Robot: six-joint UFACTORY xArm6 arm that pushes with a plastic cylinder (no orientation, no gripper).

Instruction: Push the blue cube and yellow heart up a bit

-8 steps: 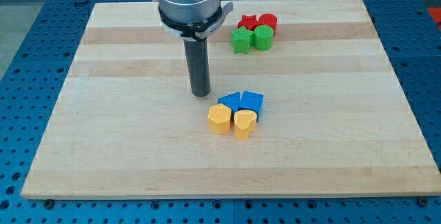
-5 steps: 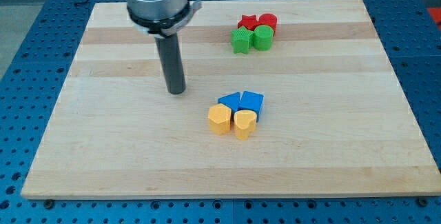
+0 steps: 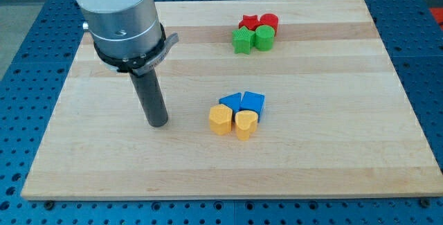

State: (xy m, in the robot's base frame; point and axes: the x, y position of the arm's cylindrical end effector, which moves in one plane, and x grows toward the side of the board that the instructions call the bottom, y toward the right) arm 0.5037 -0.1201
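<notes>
The blue cube [image 3: 253,103] sits near the board's middle, touching the yellow heart [image 3: 246,124] just below it. A second blue block [image 3: 231,102] lies against the cube's left side. A yellow hexagonal block [image 3: 220,119] touches the heart's left side. My tip [image 3: 158,122] rests on the board to the left of this cluster, well apart from it, about level with the yellow blocks.
At the view's top a red star [image 3: 248,23], a red cylinder [image 3: 268,23], a green star [image 3: 242,41] and a green cylinder [image 3: 264,38] form a tight group. The wooden board [image 3: 346,114] lies on a blue perforated table.
My tip has moved left and down, from above-left of the blue blocks to the left of the yellow blocks. No block has moved.
</notes>
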